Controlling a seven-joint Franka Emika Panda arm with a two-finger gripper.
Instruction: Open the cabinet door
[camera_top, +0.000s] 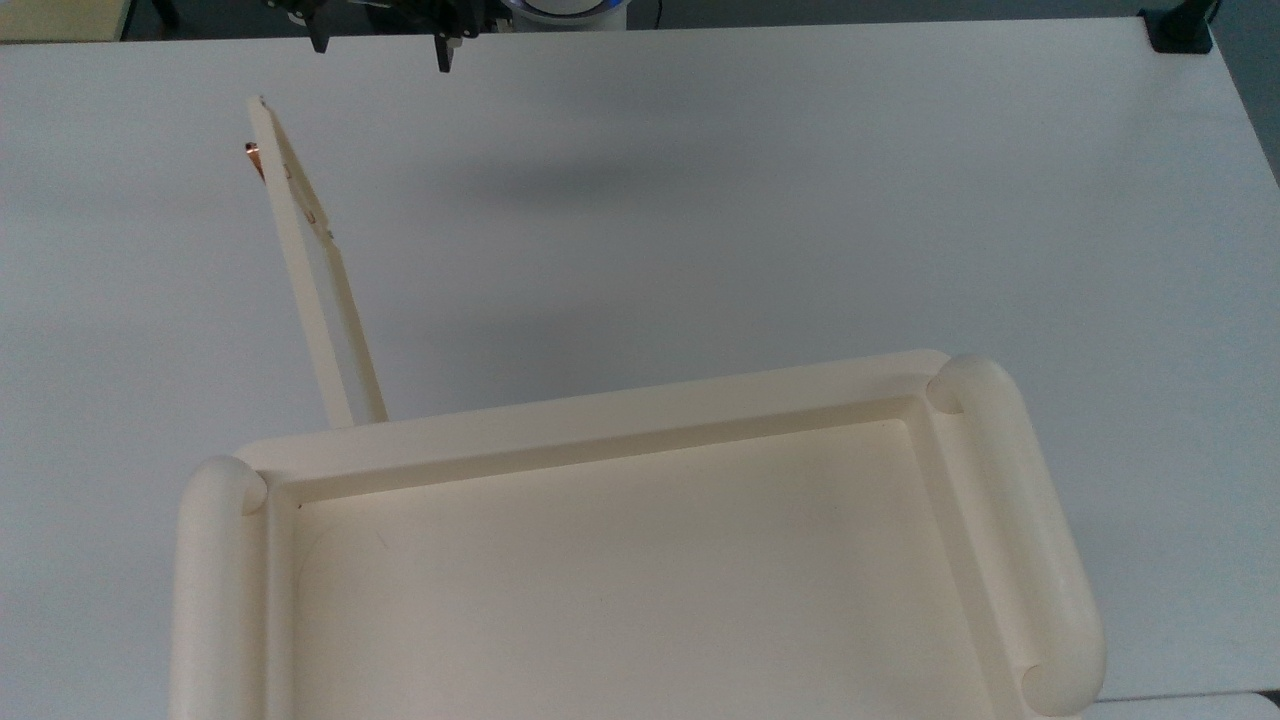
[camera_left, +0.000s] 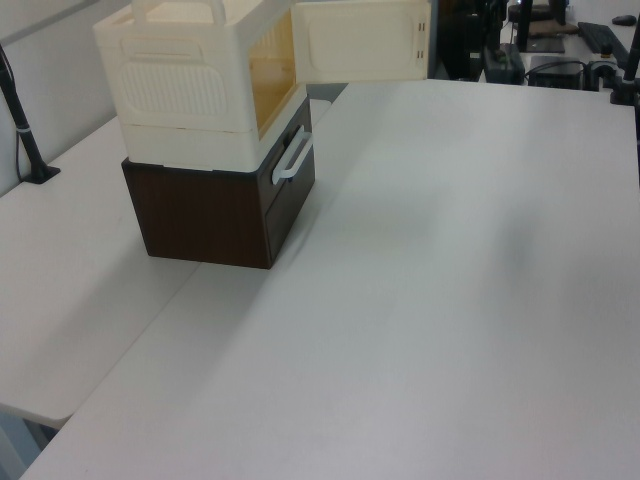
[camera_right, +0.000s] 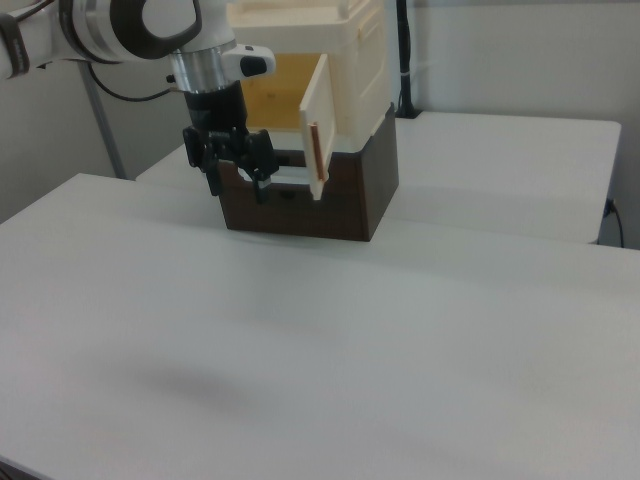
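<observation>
The right view shows the hand (camera_right: 238, 184) spread and empty beside the swung-out cabinet door (camera_right: 316, 128).

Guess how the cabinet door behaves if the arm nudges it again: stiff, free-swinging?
Probably swings freely: the cabinet door hangs wide open on its hinge, with the pincer apart from it. Likely stiff, since the thin panel looks straight edge-on. The cabinet sits atop a dark brown box, so a hard shove might shift it.

Door (camera_top: 318, 290) swung wide, an edge-on strip running from the cabinet (camera_top: 600, 420) to upper left, copper handle (camera_top: 253, 158) near its tip. Hand (camera_top: 380, 35) at top edge, fingers apart, clear of the door.
</observation>
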